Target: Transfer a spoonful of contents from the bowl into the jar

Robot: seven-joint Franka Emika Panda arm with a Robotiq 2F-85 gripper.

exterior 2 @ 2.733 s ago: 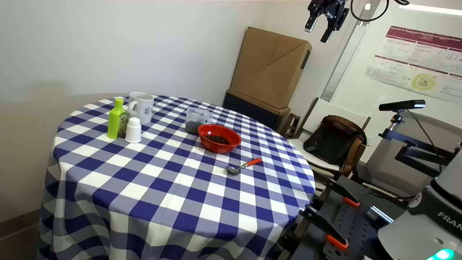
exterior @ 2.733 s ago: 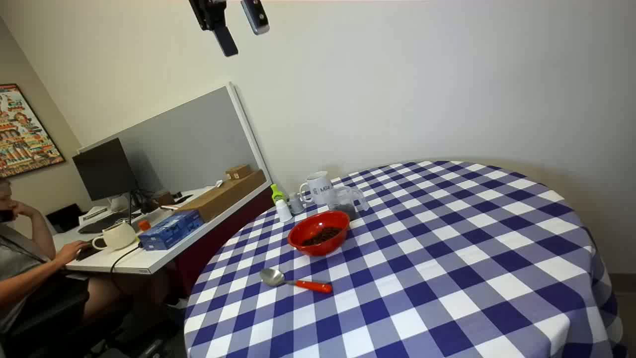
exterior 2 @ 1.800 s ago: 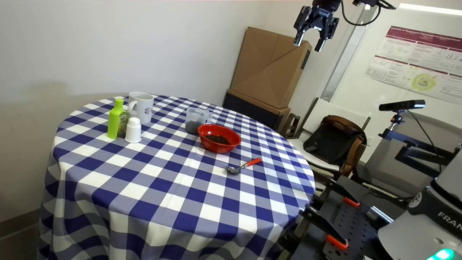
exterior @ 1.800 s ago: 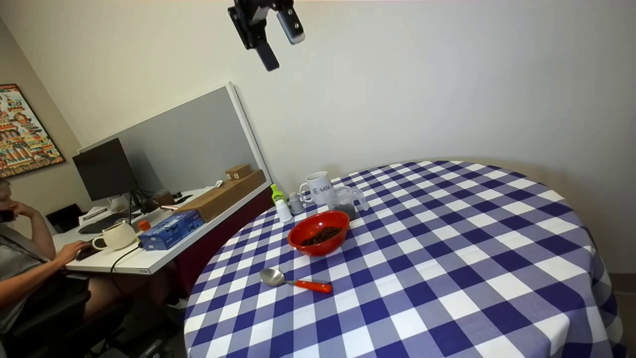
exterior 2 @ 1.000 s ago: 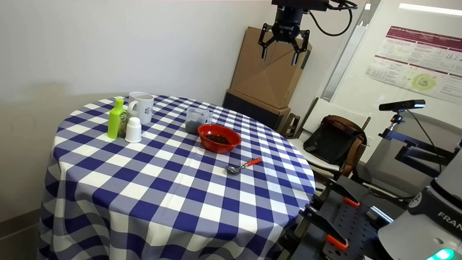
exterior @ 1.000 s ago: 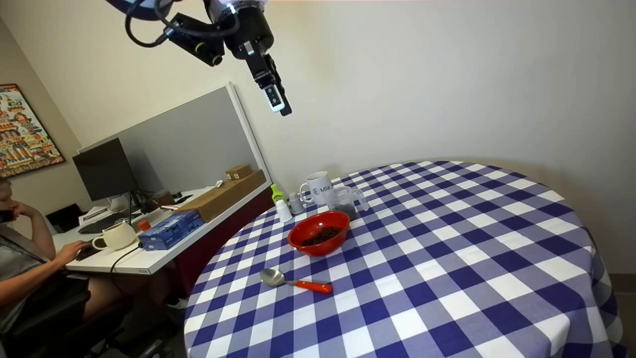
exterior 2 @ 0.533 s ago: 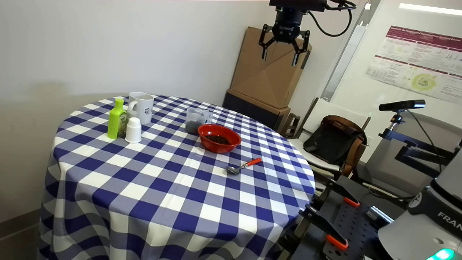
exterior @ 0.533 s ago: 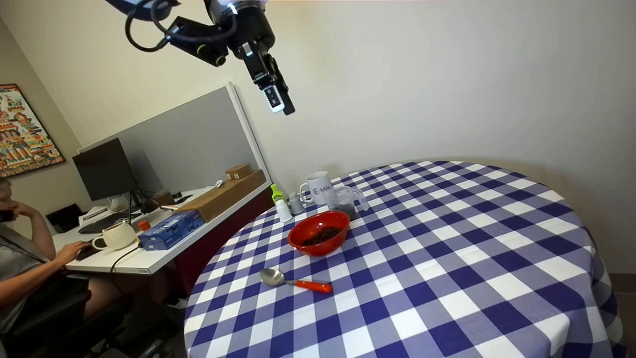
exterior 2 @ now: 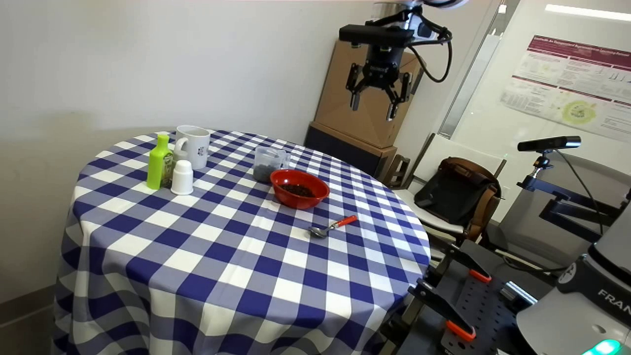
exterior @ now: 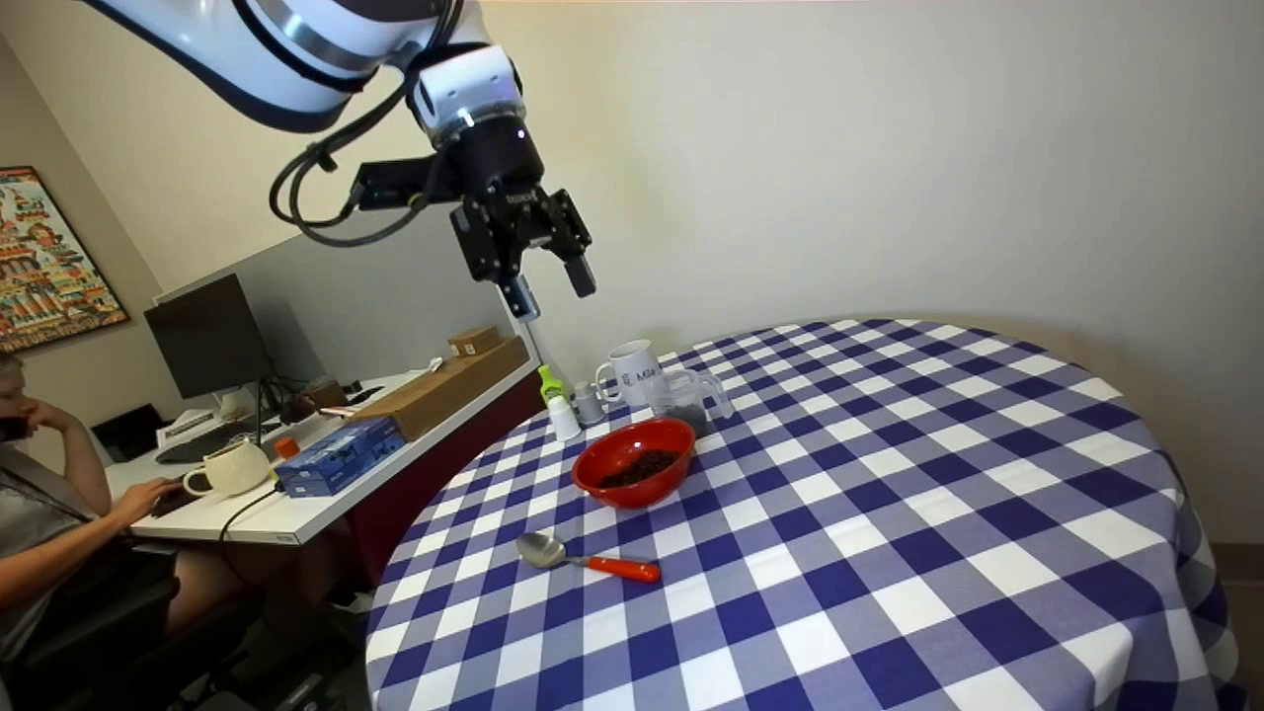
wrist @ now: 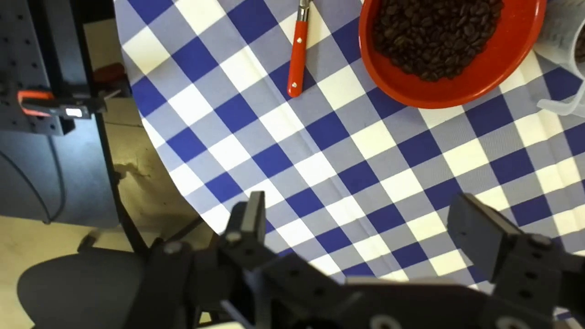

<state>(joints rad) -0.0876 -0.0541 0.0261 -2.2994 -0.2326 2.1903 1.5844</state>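
Wrist view: the gripper (wrist: pixel 359 198) is holding its fingers (wrist: pixel 475 233) wide, empty; the spoon (wrist: pixel 300 43) is lying upper centre, its handle (wrist: pixel 298 61) likely needing a low, crosswise pinch.

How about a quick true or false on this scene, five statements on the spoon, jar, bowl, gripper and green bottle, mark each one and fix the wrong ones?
1. The spoon lies on the tablecloth. True.
2. The jar is empty. False: dark contents show in the lower part of the jar.
3. The bowl holds dark beans. True.
4. The gripper is shut on the spoon. False: the gripper is open, up in the air, holding nothing.
5. The green bottle stands upright. True.
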